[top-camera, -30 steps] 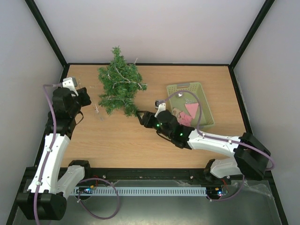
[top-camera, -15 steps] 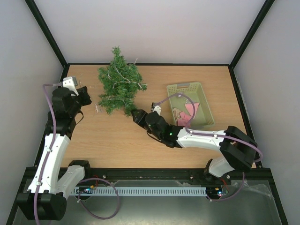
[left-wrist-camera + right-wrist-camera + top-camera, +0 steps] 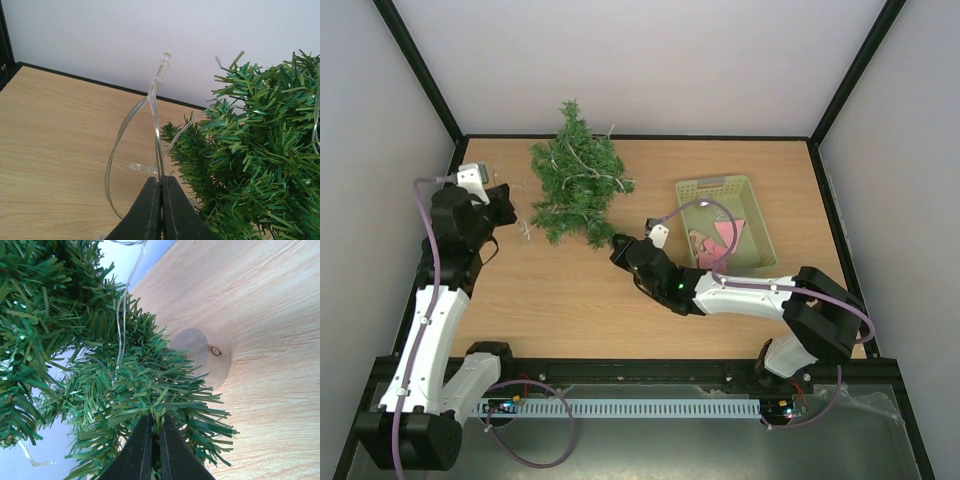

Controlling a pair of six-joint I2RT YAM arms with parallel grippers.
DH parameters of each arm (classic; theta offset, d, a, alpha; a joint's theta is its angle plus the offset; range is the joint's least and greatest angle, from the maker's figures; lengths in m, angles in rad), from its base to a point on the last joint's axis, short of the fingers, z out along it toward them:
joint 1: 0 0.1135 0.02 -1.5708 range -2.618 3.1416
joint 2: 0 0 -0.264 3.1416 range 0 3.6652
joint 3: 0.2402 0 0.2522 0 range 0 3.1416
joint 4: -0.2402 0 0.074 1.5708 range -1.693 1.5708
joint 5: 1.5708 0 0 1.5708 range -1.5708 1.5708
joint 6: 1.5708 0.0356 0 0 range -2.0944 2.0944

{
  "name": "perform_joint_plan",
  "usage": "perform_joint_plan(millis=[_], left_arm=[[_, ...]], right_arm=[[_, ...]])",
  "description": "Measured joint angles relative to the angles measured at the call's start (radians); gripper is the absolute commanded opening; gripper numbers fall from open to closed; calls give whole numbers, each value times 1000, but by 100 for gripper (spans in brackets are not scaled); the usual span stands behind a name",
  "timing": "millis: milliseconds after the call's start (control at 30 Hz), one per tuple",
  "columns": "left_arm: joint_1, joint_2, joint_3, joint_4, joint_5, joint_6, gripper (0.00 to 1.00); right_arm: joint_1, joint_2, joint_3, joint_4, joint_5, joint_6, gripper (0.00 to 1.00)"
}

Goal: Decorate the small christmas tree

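The small christmas tree (image 3: 578, 180) stands upright at the back left of the table, with a clear light string (image 3: 157, 100) draped through its branches. Just left of the tree's lower branches, my left gripper (image 3: 510, 212) is shut on two strands of that string (image 3: 161, 182). One tiny bulb sticks up above the jaws. My right gripper (image 3: 617, 243) is at the tree's bottom edge, shut on a tuft of green needles (image 3: 156, 422). In the right wrist view the tree (image 3: 100, 340) fills the left side, and its round wooden base (image 3: 202, 356) shows just beyond the pinched branch.
A pale green basket (image 3: 715, 184) stands at the right of the table, holding pink ornaments (image 3: 728, 235). A purple cable from the right arm loops over it. Black frame rails run along the table's back and sides.
The right gripper was open at the tree's lower branch and has now closed on it. Its forearm has swung slightly. The left arm and the tree have stayed where they were.
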Motion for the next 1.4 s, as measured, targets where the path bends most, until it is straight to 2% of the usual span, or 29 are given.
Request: perform_joint_plan(millis=[233,467,1000,1400], left_arm=[[-5,-9,-21,14,31,51,2],[-12,-15,-26,14,64,82,2],[-56,-125,-103,-58,121,266,2],[-58,-188,-127,-48,111,328,2]], right_arm=[[-5,-37,0,-27,48,-137,2],[-62,-79,-1,-31,35,-311,2],[-196,-107,-3,-38,-87,-686,2],[-274,-106,3,-38,-206,-898,2]])
